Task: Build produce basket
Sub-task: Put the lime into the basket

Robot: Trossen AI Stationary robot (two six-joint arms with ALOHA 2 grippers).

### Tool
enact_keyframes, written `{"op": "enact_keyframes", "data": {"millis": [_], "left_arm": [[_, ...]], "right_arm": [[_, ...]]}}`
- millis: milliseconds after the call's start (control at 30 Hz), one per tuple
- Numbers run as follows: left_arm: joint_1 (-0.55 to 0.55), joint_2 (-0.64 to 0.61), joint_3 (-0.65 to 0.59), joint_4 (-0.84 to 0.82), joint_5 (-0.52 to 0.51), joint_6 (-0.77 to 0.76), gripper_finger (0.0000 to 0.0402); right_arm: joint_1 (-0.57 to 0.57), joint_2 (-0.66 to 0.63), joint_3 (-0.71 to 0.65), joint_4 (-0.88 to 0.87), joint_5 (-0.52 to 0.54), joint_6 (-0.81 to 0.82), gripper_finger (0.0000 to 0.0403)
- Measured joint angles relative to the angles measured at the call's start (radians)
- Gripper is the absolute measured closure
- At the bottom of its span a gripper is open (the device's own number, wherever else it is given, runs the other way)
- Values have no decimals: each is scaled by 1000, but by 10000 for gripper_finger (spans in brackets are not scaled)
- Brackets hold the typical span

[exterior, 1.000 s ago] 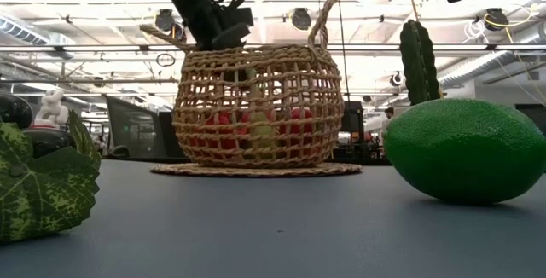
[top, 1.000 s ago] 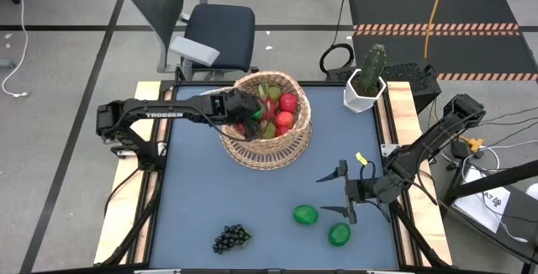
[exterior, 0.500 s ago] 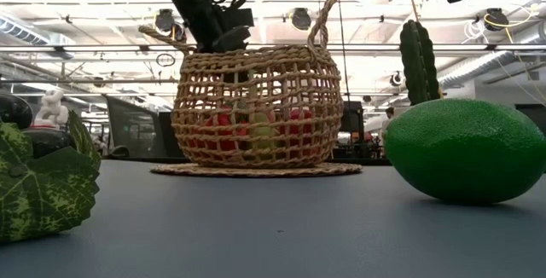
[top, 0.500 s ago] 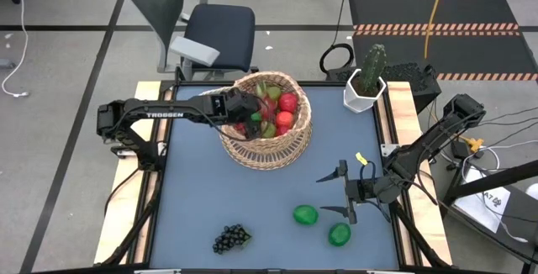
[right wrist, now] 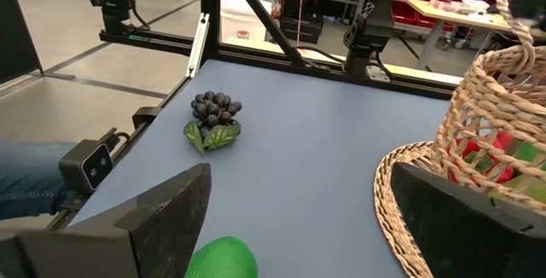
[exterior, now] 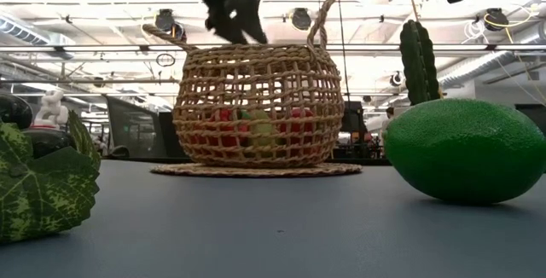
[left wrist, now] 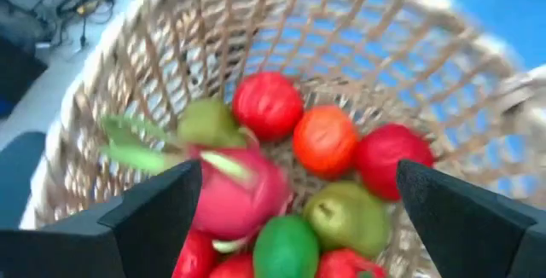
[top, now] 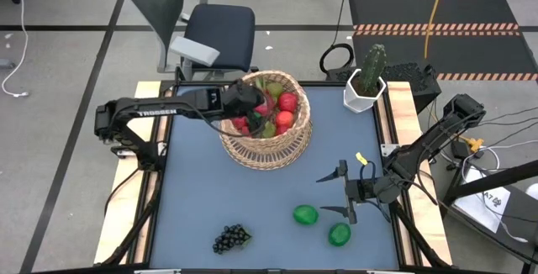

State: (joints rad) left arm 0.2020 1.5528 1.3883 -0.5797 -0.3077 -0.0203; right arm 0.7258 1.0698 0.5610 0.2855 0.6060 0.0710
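Note:
The woven basket [top: 267, 139] stands at the table's far middle, holding red apples [left wrist: 266, 103], green pears [left wrist: 345, 214], a lime [left wrist: 286, 248] and a pink dragon fruit [left wrist: 239, 197]. My left gripper [top: 252, 99] hangs open just above the basket's left rim [exterior: 239, 31], with nothing between its fingers [left wrist: 299, 171]. My right gripper [top: 337, 194] waits open and empty at the right, above the table. Two green limes [top: 305, 215] [top: 339, 234] and a dark grape bunch [top: 231, 238] lie on the table near its front edge.
A white pot with a cactus [top: 366, 85] stands at the far right corner. The basket's looped handle [exterior: 322, 18] rises at its right side. Bare table [top: 202, 190] lies between the basket and the grapes. A chair [top: 214, 30] stands behind the table.
My left gripper has risen out of the basket's inside, where it reached down among the fruit, and now stands clear above the rim. The basket and the fruit on the table have kept their places.

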Motion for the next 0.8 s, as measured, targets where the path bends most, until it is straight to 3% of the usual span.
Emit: {"op": "enact_keyframes", "data": {"millis": [200, 433, 800], "left_arm": [[-46, -8, 114, -89, 0, -58, 9], [-135, -74, 125, -140, -68, -168, 9], [-390, -181, -53, -90, -335, -299, 9]], "right_arm": [[0, 0, 0, 0, 0, 55, 44], [0, 0, 0, 0, -6, 126, 44], [2, 32, 0, -27, -62, 220, 29]]}}
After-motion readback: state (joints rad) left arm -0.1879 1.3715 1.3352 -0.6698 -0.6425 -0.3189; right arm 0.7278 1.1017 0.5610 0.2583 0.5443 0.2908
